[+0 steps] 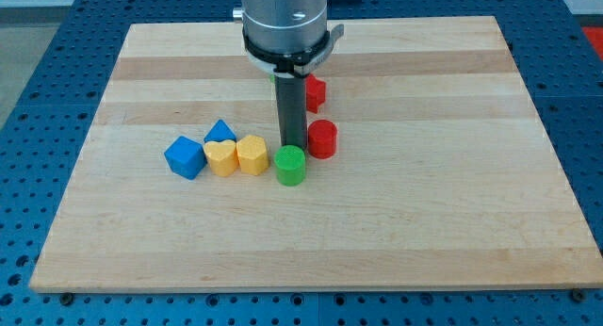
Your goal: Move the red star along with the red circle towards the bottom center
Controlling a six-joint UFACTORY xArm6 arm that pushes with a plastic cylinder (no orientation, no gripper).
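No text, label, brand, number or sign can be read anywhere: none is seen on the blocks, the board or the arm.

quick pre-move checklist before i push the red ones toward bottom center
1. My tip visible: ok, at the view's left of the red circle, just above the green cylinder.
2. Tip behind both reds for a downward push: not ok.
3. Red star in full view: not ok, partly hidden by the rod.
4. Path to bottom centre: not ok, green cylinder is close by.
5. Red pieces touching: no.
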